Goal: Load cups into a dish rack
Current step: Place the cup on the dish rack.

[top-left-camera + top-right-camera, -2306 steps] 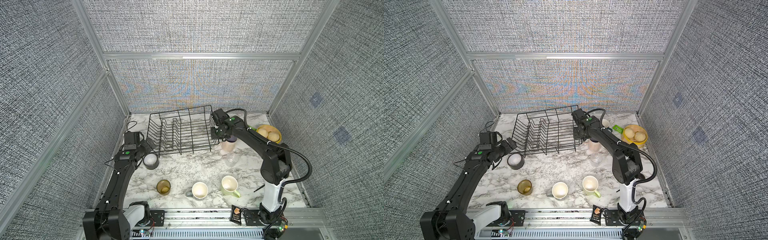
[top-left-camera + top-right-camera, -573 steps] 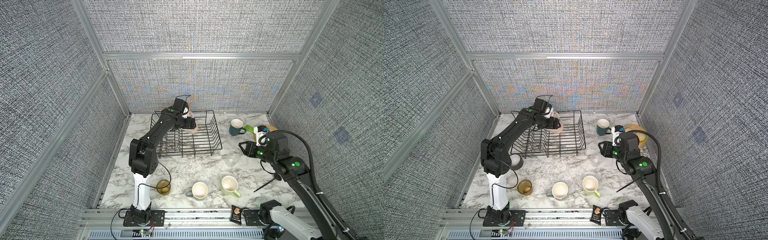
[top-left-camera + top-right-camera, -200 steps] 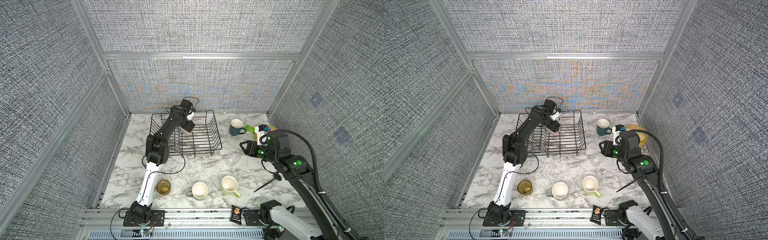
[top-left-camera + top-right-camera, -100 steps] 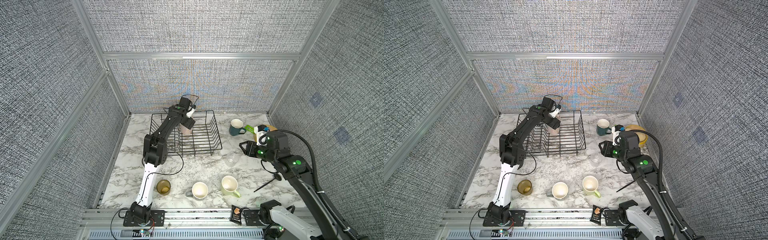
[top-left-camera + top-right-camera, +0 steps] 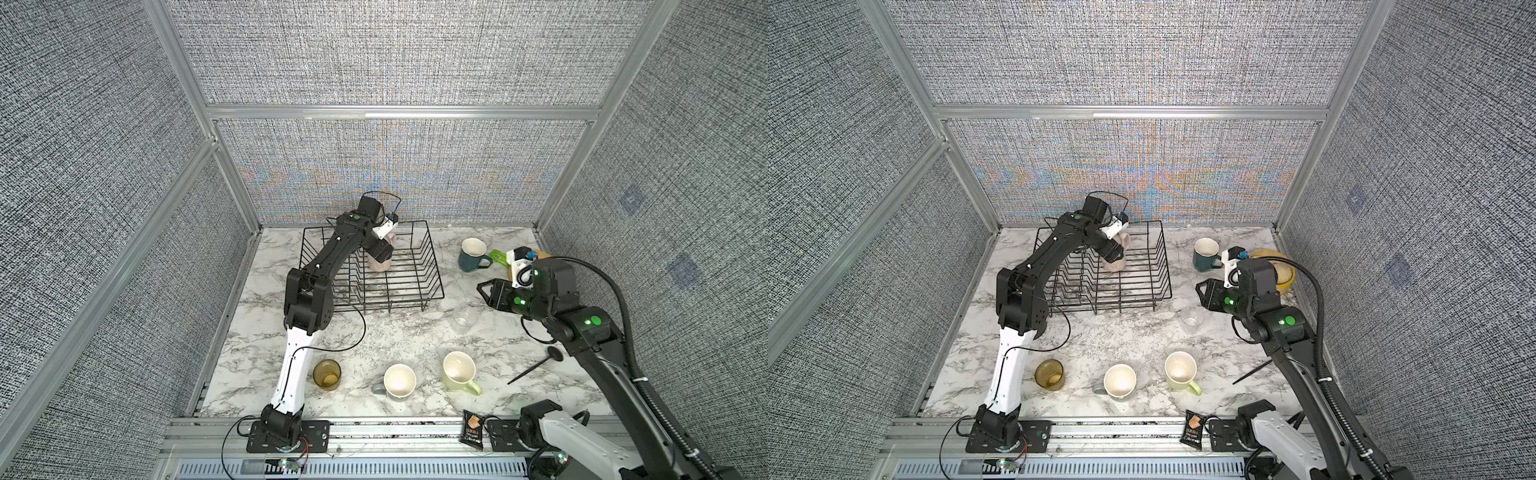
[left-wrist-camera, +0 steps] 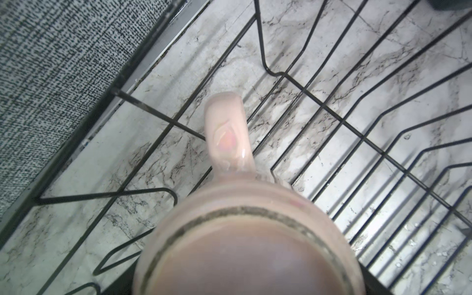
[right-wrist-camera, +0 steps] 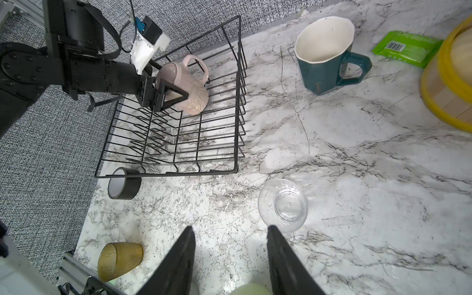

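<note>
- Left gripper (image 7: 178,89): jaws stood wide astride pink mug (image 7: 194,99); grip undeterminable
- Mug sat tilted, base up, at back of dish rack (image 7: 240,76)
- Right gripper (image 7: 231,227): jaws partly apart, empty, hung near small clear glass (image 7: 282,204)

TEXT: you can read none | green packet (image 7: 406,47): you see a barcode, digits too small | snack packet (image 5: 472,428): print blurred | teal mug (image 7: 321,69): gold mark illegible

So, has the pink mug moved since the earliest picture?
Yes. The pink mug stood outside the dish rack beside the small clear glass, which hasn't shifted; now it's inside the rack, in the left pincer.
</note>
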Robot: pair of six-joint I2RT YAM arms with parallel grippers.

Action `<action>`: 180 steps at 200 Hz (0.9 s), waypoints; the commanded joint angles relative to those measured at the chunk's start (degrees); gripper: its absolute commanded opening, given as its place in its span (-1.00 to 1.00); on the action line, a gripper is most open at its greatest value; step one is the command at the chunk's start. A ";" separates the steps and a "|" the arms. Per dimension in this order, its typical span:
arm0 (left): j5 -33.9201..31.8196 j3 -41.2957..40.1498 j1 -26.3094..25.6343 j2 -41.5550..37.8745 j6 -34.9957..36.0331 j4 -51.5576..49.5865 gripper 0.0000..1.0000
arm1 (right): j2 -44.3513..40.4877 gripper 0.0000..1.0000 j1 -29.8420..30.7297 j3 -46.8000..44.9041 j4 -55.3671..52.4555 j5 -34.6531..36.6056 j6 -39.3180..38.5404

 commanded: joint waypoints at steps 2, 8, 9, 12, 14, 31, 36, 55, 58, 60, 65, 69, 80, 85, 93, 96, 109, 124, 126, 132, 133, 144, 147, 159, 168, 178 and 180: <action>-4.78 0.08 -0.02 0.31 5.55 -1.09 0.58 | 0.19 -0.06 0.10 0.52 0.07 -0.45 0.54; -6.32 -0.35 -0.02 0.31 6.11 -0.26 0.60 | 0.28 -0.06 0.10 0.56 0.06 -0.44 0.41; -6.56 -0.46 0.02 0.36 6.16 -0.14 0.60 | 0.29 -0.06 0.10 0.56 0.06 -0.44 0.39; -7.15 -0.62 -0.02 0.40 6.26 0.23 0.61 | 0.37 -0.06 0.10 0.62 0.12 -0.44 0.44; -7.42 -0.58 -0.03 0.47 6.38 0.38 0.62 | 0.45 -0.06 0.10 0.70 0.09 -0.44 0.45; -10.33 -0.15 -0.01 1.00 6.48 1.57 0.64 | 0.86 -0.06 0.10 0.82 -0.02 -0.45 0.91; -10.98 -0.16 0.04 1.02 6.62 1.64 0.63 | 0.84 -0.06 0.10 0.80 0.28 -0.44 1.27; -12.45 -1.49 0.06 0.21 6.34 3.25 0.62 | 0.90 -0.06 0.10 0.34 1.29 -0.88 1.91; -12.25 -1.86 0.06 0.03 6.41 3.52 0.62 | 0.95 -0.06 0.10 0.28 1.29 -1.01 1.97; -12.14 -2.12 0.19 -0.06 6.40 3.66 0.61 | 0.99 -0.06 0.10 0.27 1.28 -1.05 2.02; -11.96 -2.74 0.19 -0.40 6.49 4.24 0.60 | 1.14 -0.06 0.10 0.30 1.20 -1.14 2.09; -11.95 -3.23 0.15 -0.69 6.53 4.70 0.60 | 1.17 -0.06 0.10 0.37 1.07 -1.15 2.06; -11.50 -4.31 0.18 -1.37 6.71 5.02 0.61 | 1.10 -0.06 0.10 0.32 0.90 -1.19 2.42; -10.83 -4.43 0.19 -1.58 6.95 4.45 0.63 | 0.94 -0.06 0.10 0.21 0.91 -1.18 2.60; -9.14 -4.76 0.23 -2.13 6.90 3.77 0.69 | 0.76 -0.06 0.10 -0.12 1.22 -1.15 2.64; -8.34 -4.93 0.28 -2.28 6.82 3.62 0.71 | 0.74 -0.06 0.10 -0.16 1.32 -1.15 2.62; -4.79 -5.65 0.67 -3.16 6.64 3.22 0.76 | 0.69 -0.06 0.10 -0.18 1.39 -1.06 2.40; -2.14 -5.45 1.15 -3.54 6.02 2.62 0.76 | 0.82 -0.06 0.10 -0.07 1.15 -1.06 2.54; -2.08 -5.37 1.17 -3.55 5.91 2.51 0.76 | 0.82 -0.06 0.10 -0.11 1.12 -1.13 2.62; -2.03 -5.15 1.25 -3.62 5.60 2.29 0.76 | 0.81 -0.06 0.10 -0.14 1.31 -1.22 2.89; -2.04 -5.10 1.27 -3.63 5.56 2.28 0.76 | 0.77 -0.06 0.10 -0.19 1.34 -1.23 2.95; -1.83 -5.12 1.64 -3.89 5.16 2.19 0.76 | 0.72 -0.06 0.10 -0.42 1.91 -1.61 3.19; -1.74 -5.18 1.76 -3.92 5.10 2.19 0.76 | 0.73 -0.06 0.10 -0.47 2.01 -1.63 3.18; -1.66 -5.53 2.16 -4.34 4.79 2.87 0.80 | 0.89 -0.06 0.10 -0.21 1.91 -1.84 2.93; -1.72 -5.58 2.39 -4.45 4.84 3.06 0.83 | 1.00 -0.06 0.10 0.00 1.40 -1.77 2.73; -2.65 -5.41 2.43 -4.51 4.76 3.15 0.85 | 0.87 -0.06 0.10 0.07 1.14 -1.74 2.87; -2.84 -5.40 2.43 -4.56 4.74 3.15 0.86 | 0.83 -0.06 0.10 0.08 1.18 -1.76 2.93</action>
